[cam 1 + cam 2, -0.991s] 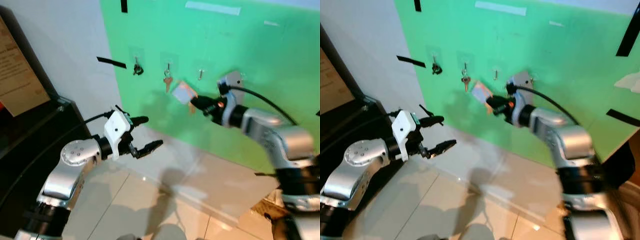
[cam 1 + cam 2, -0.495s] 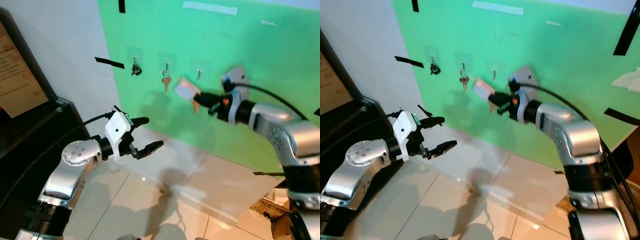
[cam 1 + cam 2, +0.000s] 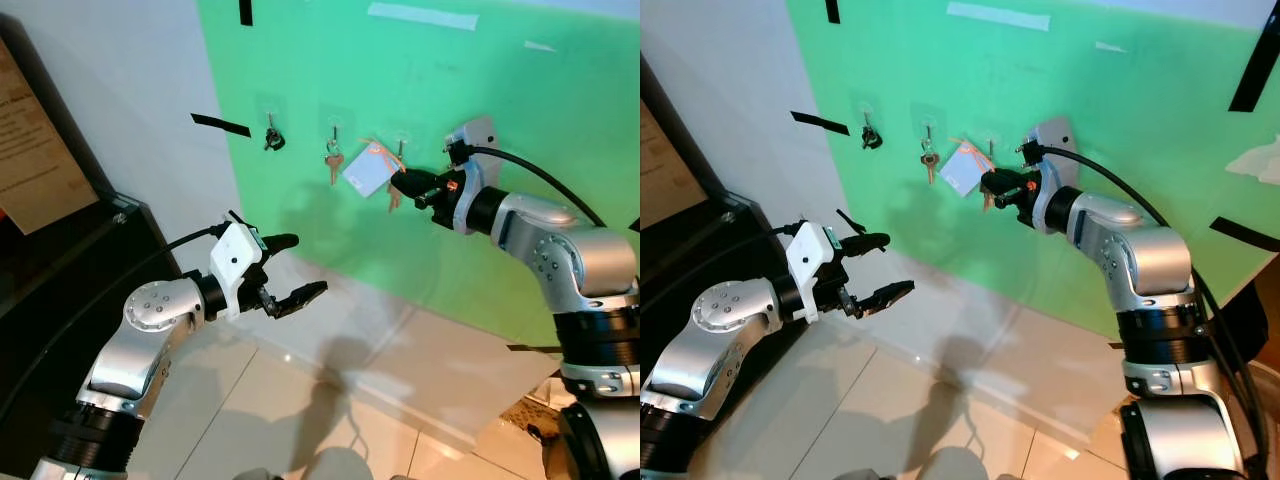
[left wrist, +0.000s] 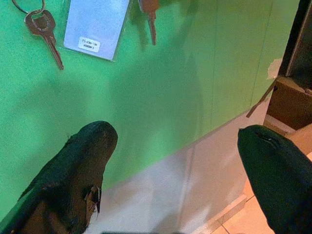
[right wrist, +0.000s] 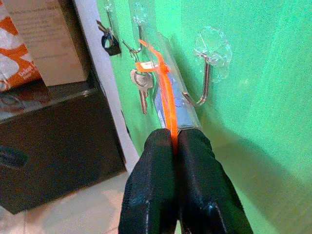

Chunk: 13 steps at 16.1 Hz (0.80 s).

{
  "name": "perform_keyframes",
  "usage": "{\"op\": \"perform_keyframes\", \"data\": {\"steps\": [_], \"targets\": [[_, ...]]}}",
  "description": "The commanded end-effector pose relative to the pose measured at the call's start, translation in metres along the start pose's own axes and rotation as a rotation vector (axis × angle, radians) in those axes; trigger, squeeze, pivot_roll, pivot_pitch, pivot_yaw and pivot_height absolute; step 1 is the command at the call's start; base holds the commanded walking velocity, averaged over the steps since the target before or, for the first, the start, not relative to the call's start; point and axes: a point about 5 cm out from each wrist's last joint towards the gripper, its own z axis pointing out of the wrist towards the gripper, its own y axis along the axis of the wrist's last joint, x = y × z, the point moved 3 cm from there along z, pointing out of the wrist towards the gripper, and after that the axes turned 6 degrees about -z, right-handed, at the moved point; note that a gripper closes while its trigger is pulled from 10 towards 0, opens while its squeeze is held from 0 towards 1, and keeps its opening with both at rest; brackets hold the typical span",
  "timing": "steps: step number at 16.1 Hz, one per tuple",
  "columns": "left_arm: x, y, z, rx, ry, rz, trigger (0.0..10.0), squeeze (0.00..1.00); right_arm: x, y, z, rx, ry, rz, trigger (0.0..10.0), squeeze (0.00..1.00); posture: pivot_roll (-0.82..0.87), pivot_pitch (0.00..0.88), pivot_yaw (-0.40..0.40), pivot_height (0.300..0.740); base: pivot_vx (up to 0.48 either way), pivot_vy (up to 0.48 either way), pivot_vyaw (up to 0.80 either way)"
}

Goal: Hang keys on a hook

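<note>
Keys (image 3: 392, 197) with a blue tag (image 3: 366, 172) and orange strap (image 5: 165, 92) are hanging just beside the clear hook (image 5: 206, 73) on the green board (image 3: 560, 150). We are pinching the strap in our right gripper (image 5: 174, 146). Our left gripper (image 3: 290, 270) is hovering wide below the board.

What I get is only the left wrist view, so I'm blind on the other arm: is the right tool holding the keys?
Observer: Yes. The right tool is shut on the orange strap of the tagged keys.
Operator: Is the strap on a hook?
Observer: Not yet. The clear hook beside it is bare.
Operator: Where is my left tool?
Observer: The left tool hangs open, below the row of hooks and off to the robot's left.
</note>
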Motion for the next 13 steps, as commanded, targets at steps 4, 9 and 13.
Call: {"op": "perform_keyframes", "data": {"steps": [4,9,13], "targets": [[0.000,0.002,0.001,0.004,-0.006,0.019,10.0,0.00,-0.015,0.013,0.001,-0.067,-0.079,0.077,10.0,0.00,-0.06,0.000,0.037,0.740,0.000,0.000,0.00],[0.000,0.004,0.001,0.000,-0.011,0.025,10.0,0.00,-0.023,0.014,0.000,-0.092,-0.118,0.123,10.0,0.00,-0.07,0.000,0.039,0.740,0.000,0.000,0.00],[-0.001,0.005,0.001,-0.004,-0.013,0.027,10.0,0.00,-0.026,0.014,-0.007,-0.116,-0.125,0.141,10.0,0.00,-0.07,0.000,0.040,0.740,0.000,0.000,0.00]]}}
